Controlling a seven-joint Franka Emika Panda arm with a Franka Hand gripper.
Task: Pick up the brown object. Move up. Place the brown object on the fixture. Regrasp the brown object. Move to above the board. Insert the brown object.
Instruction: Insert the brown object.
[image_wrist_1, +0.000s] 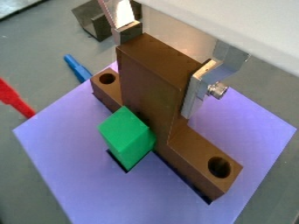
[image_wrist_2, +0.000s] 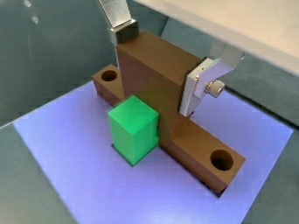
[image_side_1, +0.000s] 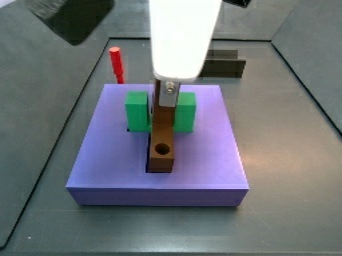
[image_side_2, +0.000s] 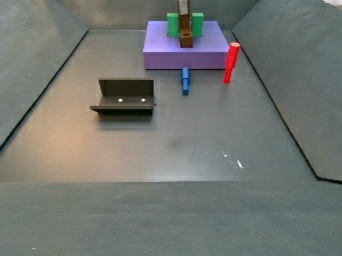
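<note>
The brown object (image_wrist_1: 152, 96) (image_wrist_2: 152, 87) has its holed bar held just over the groove of the lavender board (image_wrist_1: 70, 149) (image_wrist_2: 70, 149) and a wide part standing upright. My gripper (image_wrist_1: 163, 63) (image_wrist_2: 162, 61) is shut on that upright part, with a silver finger (image_wrist_1: 197, 89) pressed on each side. In a side view the gripper (image_side_1: 168, 95) comes straight down onto the brown object (image_side_1: 162, 150) at the middle of the board (image_side_1: 201, 170). Two green blocks flank it. The fixture (image_side_2: 123, 97) stands apart on the floor, with nothing on it.
A red upright peg (image_side_2: 231, 60) (image_side_1: 116, 64) stands beside the board (image_side_2: 160, 55). A blue piece (image_side_2: 185, 80) (image_wrist_1: 76, 67) lies on the floor at the board's edge. Grey walls enclose the floor.
</note>
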